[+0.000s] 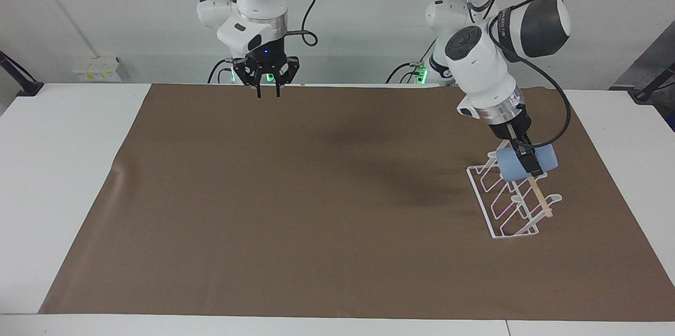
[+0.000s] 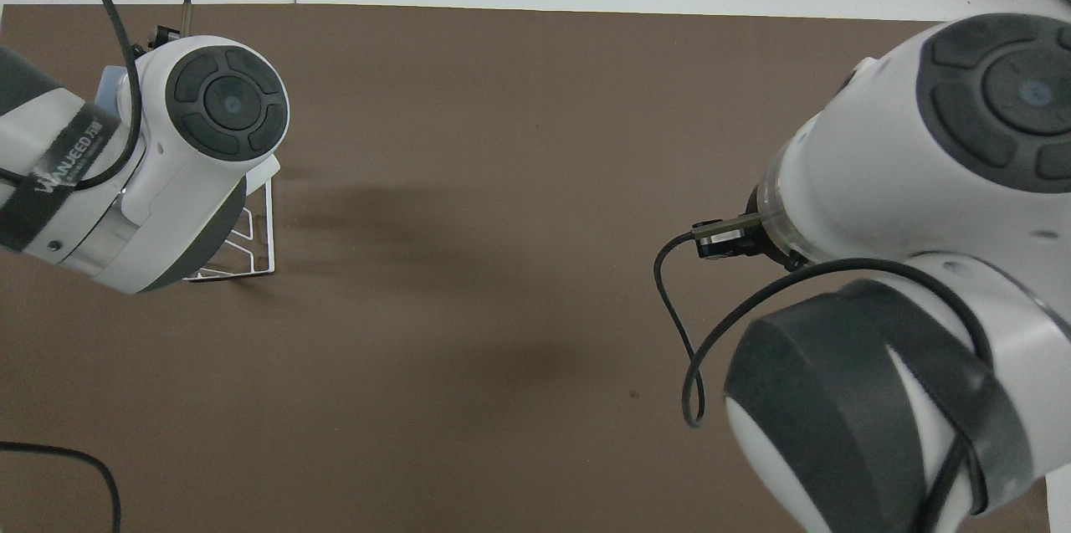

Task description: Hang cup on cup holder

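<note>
The light-blue cup [image 1: 509, 167] lies on its side in the air, with my left gripper [image 1: 531, 166] holding it across its body. It hangs right at the end of the cup holder [image 1: 514, 212] nearest the robots, covering the top of the wooden dowel [image 1: 540, 200]. Whether it touches a prong I cannot tell. In the overhead view the left arm hides most of the cup [image 2: 109, 85] and of the cup holder [image 2: 251, 244]. My right gripper [image 1: 268, 94] hangs open and empty over the mat's edge near the right arm's base.
A brown mat [image 1: 316, 193] covers the white table [image 1: 63, 167]. The rack stands on it toward the left arm's end. A black cable [image 2: 682, 349] loops from the right wrist over the mat.
</note>
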`<move>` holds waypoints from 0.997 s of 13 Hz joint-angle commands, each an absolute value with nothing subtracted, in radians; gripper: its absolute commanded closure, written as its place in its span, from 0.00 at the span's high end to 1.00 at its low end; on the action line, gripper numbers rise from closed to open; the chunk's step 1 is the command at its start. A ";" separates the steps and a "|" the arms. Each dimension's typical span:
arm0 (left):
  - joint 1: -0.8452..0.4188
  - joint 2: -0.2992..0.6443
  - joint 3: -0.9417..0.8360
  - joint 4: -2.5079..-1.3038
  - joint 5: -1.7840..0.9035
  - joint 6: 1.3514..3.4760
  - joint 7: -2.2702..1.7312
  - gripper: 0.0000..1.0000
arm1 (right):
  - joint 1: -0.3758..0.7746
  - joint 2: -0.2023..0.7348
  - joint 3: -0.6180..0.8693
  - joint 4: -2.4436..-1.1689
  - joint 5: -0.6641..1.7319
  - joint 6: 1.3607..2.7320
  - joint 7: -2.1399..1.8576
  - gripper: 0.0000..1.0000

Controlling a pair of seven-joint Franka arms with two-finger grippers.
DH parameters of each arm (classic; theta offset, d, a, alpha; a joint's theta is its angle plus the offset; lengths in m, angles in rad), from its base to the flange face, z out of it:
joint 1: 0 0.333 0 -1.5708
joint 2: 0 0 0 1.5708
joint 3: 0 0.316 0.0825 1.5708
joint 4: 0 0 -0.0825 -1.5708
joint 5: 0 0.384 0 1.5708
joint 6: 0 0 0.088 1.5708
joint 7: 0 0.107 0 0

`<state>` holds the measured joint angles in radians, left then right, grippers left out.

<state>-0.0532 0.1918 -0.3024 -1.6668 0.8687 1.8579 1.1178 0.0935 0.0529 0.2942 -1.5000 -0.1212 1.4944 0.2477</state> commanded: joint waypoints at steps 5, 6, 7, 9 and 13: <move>-0.064 0.290 -0.307 -1.652 1.143 1.760 1.013 0.00 | -0.046 0.048 0.304 -1.552 -0.043 1.477 0.178 0.52; -0.066 0.298 -0.307 -1.652 1.146 1.752 0.991 0.00 | -0.046 0.028 0.304 -1.592 -0.040 1.482 0.181 0.54; -0.071 0.308 -0.307 -1.654 1.176 1.738 0.962 0.00 | -0.048 0.008 0.302 -1.630 -0.026 1.491 0.186 0.55; -0.104 0.340 -0.307 -1.649 1.224 1.691 0.890 0.00 | -0.077 -0.023 0.302 -1.695 -0.002 1.517 0.186 0.61; -0.094 0.344 -0.307 -1.681 1.262 1.695 0.720 0.00 | -0.135 -0.066 0.302 -1.783 0.021 1.554 0.184 0.99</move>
